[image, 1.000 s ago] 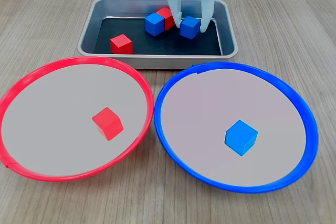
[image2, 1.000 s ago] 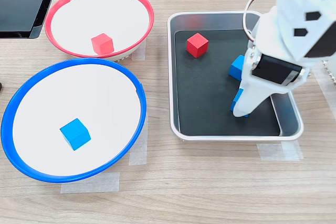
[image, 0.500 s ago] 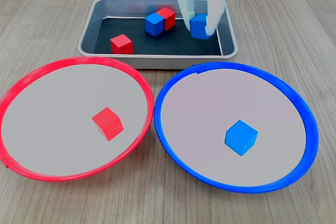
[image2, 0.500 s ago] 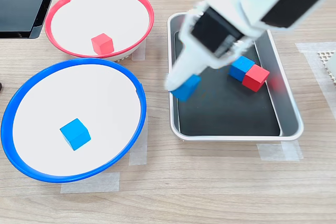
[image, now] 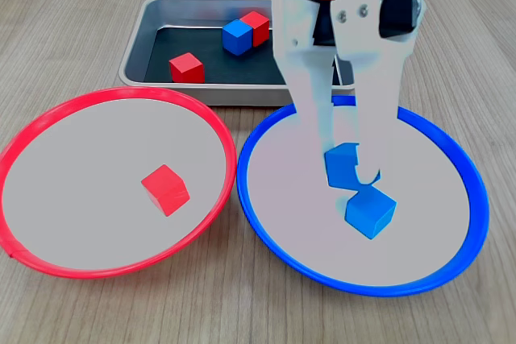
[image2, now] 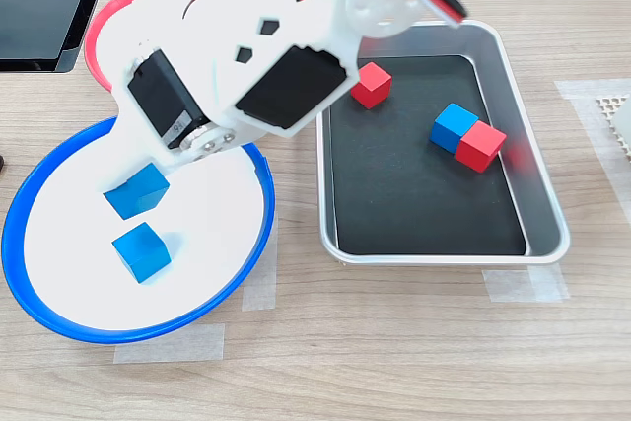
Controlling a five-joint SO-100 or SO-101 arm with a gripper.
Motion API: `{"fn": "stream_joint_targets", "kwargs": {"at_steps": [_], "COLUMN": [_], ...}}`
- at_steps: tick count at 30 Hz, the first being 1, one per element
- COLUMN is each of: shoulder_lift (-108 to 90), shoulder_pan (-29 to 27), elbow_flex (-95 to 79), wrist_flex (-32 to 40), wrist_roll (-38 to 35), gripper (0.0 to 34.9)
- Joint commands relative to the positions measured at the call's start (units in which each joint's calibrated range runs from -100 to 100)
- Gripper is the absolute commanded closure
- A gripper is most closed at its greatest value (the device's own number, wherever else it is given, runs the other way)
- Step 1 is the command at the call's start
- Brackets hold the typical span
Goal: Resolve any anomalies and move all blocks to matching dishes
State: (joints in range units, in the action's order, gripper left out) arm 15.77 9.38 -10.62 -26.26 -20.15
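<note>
A blue block (image: 342,164) is being gripped by the gripper (image: 348,168) inside the blue-rimmed dish (image: 451,151), just beside the resting blue block (image: 370,210).

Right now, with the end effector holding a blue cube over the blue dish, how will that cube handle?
The held blue cube looks rigid and probably light. Its glossy faces may slip. Flat-sided, it should settle in the blue dish, not roll.

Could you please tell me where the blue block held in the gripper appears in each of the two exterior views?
First exterior view: held blue block, centre-right, over the blue-rimmed dish.
Second exterior view: same block, left, over that dish.
Shared landmark: the loose blue block beside it.
</note>
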Motion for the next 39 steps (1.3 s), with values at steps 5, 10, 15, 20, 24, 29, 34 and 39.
{"fn": "stream_joint_targets", "kwargs": {"at_steps": [5,10,15,20,24,29,34,39], "shoulder_lift": [-2.0,-8.22,-19.48,-32.36,-36.03,-34.83,-33.13,-31.25], "shoulder_pan": [-1.99,-3.97,-8.3,-15.73,-21.38,-26.56,-27.22,-27.69], "elbow_flex": [-0.26,-2.81,-10.46,-22.66,-29.76,-33.31,-34.49,-36.49], "wrist_flex": [0.63,-5.72,-18.1,-24.95,-24.29,-23.88,-23.72,-21.57], "wrist_roll": [-0.34,-1.76,-6.01,-13.04,-17.92,-23.0,-24.57,-25.69], "gripper": [17.2,17.6,17.8,18.5,19.2,18.6,19.0,19.3]}}
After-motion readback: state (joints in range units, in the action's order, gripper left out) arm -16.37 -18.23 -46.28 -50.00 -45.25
